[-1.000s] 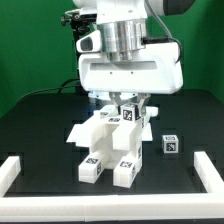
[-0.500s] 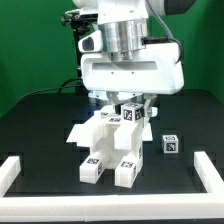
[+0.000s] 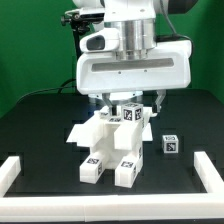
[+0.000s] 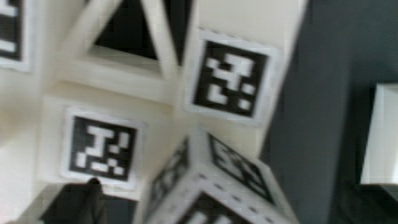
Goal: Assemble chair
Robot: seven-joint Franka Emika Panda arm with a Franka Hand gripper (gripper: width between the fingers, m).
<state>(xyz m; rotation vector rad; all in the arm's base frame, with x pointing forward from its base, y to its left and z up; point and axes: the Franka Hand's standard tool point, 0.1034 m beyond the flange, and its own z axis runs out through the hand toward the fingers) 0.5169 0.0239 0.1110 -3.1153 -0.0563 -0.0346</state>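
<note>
The claw (image 3: pixel 133 102) hangs wide open just above the chair (image 3: pixel 108 140), mid-surface (image 3: pixel 40 125); a cube (image 3: pixel 171 145) sits apart toward the edge on the exterior view's right

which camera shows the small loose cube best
The exterior view: the small loose cube sits whole on the table, apart from the joined chair parts. The wrist view shows close-up tagged chair faces and a tagged cube between the fingers; the loose cube is not clearly there.

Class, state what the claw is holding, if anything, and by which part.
Nothing: the claw hangs open above the chair, its fingers clear of the parts.
</note>
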